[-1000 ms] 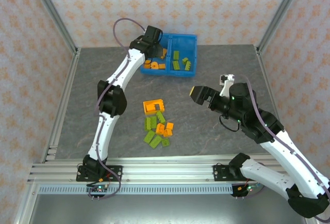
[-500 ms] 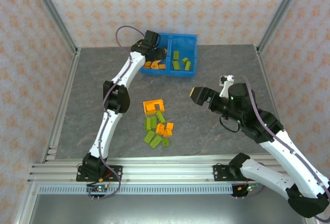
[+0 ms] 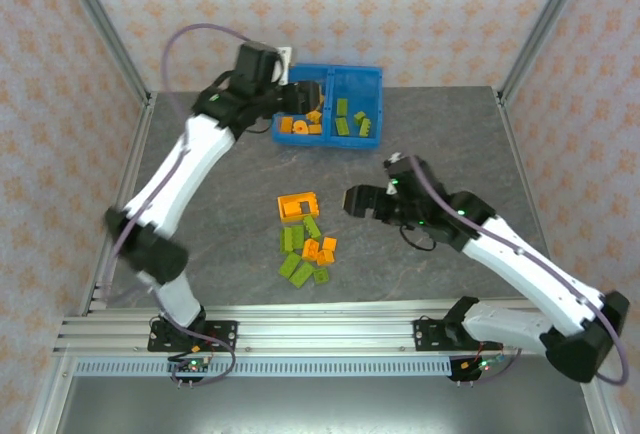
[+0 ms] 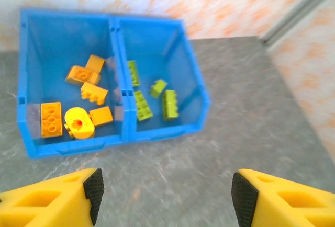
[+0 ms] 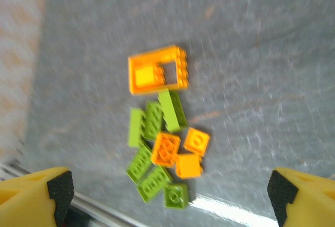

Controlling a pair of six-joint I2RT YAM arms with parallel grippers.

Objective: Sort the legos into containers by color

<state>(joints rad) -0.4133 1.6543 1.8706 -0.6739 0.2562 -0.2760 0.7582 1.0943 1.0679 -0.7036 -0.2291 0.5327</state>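
The blue bin (image 3: 329,145) stands at the back of the table. Its left compartment (image 4: 32,49) holds several orange bricks (image 4: 84,96); the right compartment (image 4: 180,65) holds several lime green bricks (image 4: 152,99). My left gripper (image 3: 303,93) hovers open just in front of the bin, its pads (image 4: 93,193) wide apart over bare table. A loose pile lies mid-table: the orange hollow square piece (image 5: 157,71), green bricks (image 5: 152,120) and orange bricks (image 5: 180,151). My right gripper (image 3: 358,201) hangs open to the right of the pile (image 3: 305,244), with nothing between its fingers (image 5: 59,189).
The grey table (image 3: 440,124) has free room right of the bin and around the pile. An aluminium rail (image 3: 330,329) runs along the near edge. Frame posts and patterned walls close in the back and sides.
My left arm has swung left and drawn its gripper back out of the bin's left compartment. My right gripper has moved left and lower, closer to the pile.
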